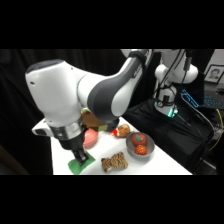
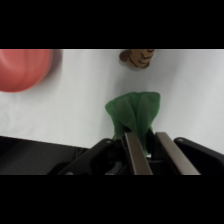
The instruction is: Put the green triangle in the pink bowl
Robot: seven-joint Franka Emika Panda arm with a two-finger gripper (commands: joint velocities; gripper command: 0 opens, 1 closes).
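Note:
The green triangle lies on the white table just ahead of my fingers, and its near end reaches in between them. My gripper is shut on that near end. From the side, the gripper stands low at the table's front left, right on the green triangle. The pink bowl sits just behind it, half hidden by the arm. In the wrist view the pink bowl is at the upper left, apart from the green piece.
A brown striped toy lies right of the gripper and shows again as the toy at the wrist view's top. A grey metal bowl holds red and orange fruit. A red-orange item sits behind it. The table's left edge is close.

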